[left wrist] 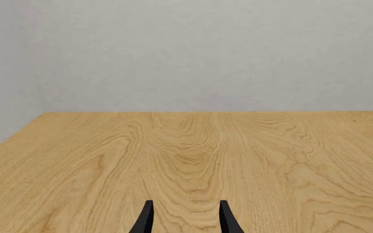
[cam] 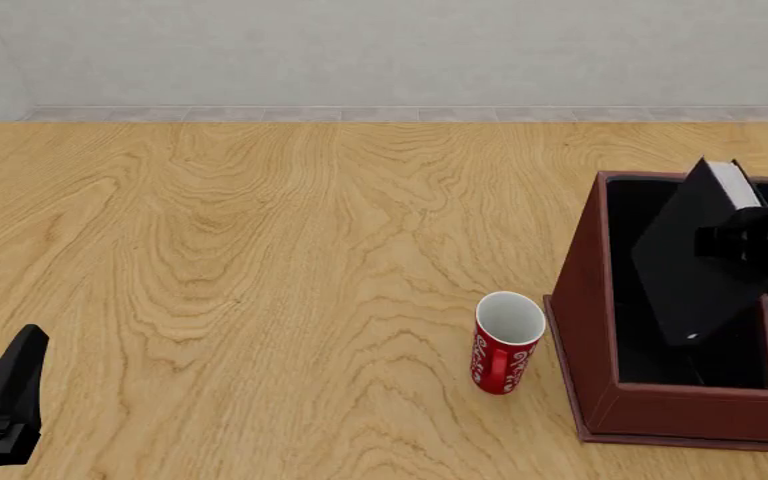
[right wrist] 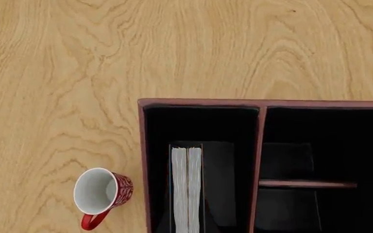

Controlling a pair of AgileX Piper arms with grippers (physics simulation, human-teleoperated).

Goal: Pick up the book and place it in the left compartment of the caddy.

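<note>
The black book (cam: 688, 262) with white page edges (right wrist: 186, 189) hangs tilted, its lower end down inside the caddy's (cam: 579, 300) long left compartment (right wrist: 199, 124) and its top above the rim. My right gripper (cam: 747, 240) grips it from the right side, dark against the black lining. Its fingers show faintly in the right wrist view. My left gripper (left wrist: 186, 221) is open over bare table at the near left (cam: 4, 398), far from the caddy.
A red-and-white mug (cam: 507, 343) stands upright just left of the caddy's outer wall (right wrist: 99, 194). The caddy's smaller divided sections (right wrist: 306, 145) lie right of the book. A grey wall backs the table's far edge.
</note>
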